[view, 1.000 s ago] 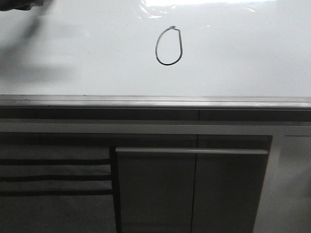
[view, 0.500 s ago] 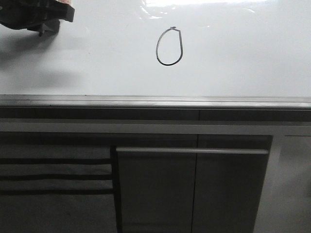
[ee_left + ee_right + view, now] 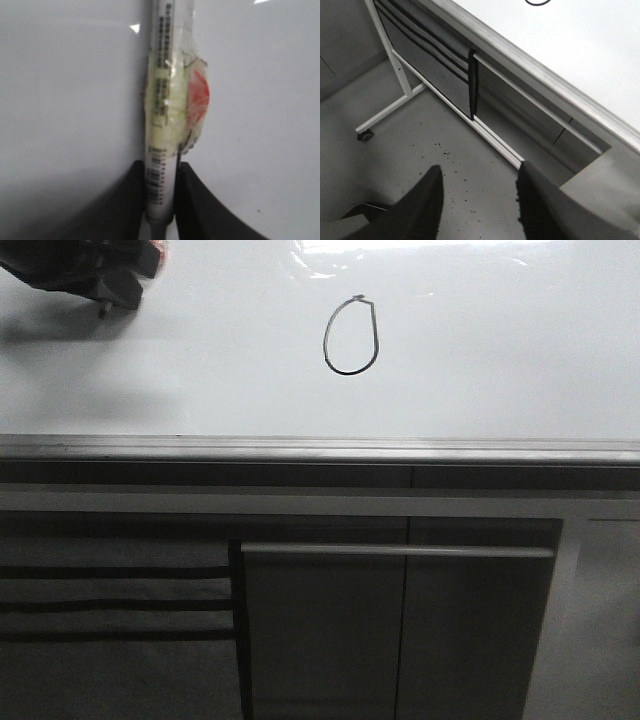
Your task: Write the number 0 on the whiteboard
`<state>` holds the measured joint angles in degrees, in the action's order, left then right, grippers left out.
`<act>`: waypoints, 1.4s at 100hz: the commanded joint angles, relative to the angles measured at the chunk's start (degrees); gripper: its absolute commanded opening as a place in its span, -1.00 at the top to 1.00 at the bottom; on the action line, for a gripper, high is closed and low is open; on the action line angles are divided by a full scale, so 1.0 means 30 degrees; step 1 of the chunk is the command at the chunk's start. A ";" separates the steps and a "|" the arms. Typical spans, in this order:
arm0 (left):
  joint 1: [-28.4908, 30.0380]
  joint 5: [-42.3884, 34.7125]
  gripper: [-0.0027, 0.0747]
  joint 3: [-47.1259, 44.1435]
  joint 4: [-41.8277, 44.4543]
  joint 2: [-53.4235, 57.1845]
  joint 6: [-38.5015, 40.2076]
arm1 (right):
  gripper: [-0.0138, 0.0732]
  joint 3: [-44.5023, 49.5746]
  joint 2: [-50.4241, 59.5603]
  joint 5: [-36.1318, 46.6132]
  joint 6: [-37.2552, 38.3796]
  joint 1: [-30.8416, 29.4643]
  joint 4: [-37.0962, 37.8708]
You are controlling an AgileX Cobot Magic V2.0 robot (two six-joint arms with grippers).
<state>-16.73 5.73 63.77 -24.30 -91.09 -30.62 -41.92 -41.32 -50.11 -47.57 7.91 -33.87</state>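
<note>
A: Checking: number 0 (image 3: 350,336) sits upper-centre on the whiteboard (image 3: 500,360). Your left tool (image 3: 160,200) is clenched on the marker (image 3: 162,100); right tool (image 3: 477,200) released.

B: Risk: the tip, probably near the board, could smear a stray line.

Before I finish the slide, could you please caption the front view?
A hand-drawn 0 on the whiteboard, with the left gripper off at the upper left corner.

The whiteboard (image 3: 480,360) is a glossy white surface with a grey metal edge along its near side. On it is drawn the number 0 (image 3: 350,336), a thin black oval, around the middle and towards the far edge.
</note>
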 commanded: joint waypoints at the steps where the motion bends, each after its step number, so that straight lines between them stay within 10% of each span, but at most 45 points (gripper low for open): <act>1: 0.0115 -0.0607 0.31 0.0512 0.0137 0.0130 -0.0002 | -0.01 -0.0458 0.0082 0.0741 -0.0008 -0.0106 -0.0661; 40: 0.0115 0.0790 0.06 0.0512 0.0290 0.1196 -0.0002 | -0.01 -0.0496 0.0082 0.0609 -0.0008 -0.0106 -0.0452; 76: 0.0115 0.9340 0.06 0.0512 0.3693 0.6775 -0.0002 | -0.01 -0.2761 0.0101 -0.1427 0.0370 -0.0106 0.2563; 108: 0.0115 1.3771 0.06 -0.0734 0.9912 1.3026 0.9007 | 0.00 -0.2586 0.0130 -0.0843 1.2998 -0.0106 0.8836; 140: 0.0115 0.9551 0.06 -0.7639 1.0160 2.0534 1.0208 | 0.08 0.1329 0.2911 0.5516 1.5679 -0.0106 0.8914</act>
<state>-16.50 41.31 43.21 5.93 -33.22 -1.14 -39.35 -35.70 -42.85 -1.62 7.91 -7.35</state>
